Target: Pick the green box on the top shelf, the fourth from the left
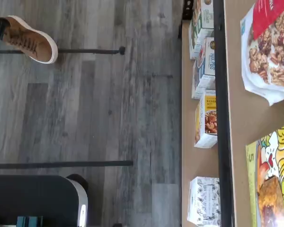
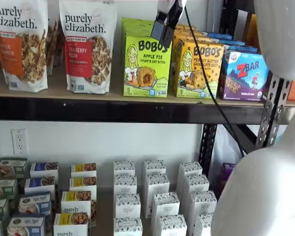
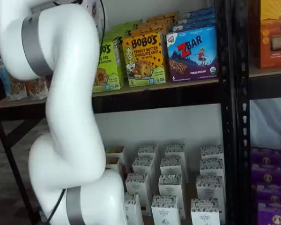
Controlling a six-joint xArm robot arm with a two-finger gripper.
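On the top shelf, the green box is seen upright between a cranberry granola bag and the yellow-orange box. Above its upper right corner the gripper is hung; its opening cannot be told.

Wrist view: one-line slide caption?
Looking down past the top shelf: green box and granola bag at its front edge, grey floor below.

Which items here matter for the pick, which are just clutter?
Job: green box, top shelf, gripper hanging in front of the box, jaws' state unclear.
Clutter: yellow peanut butter box, ZBar box, cranberry granola bag, white cartons below.
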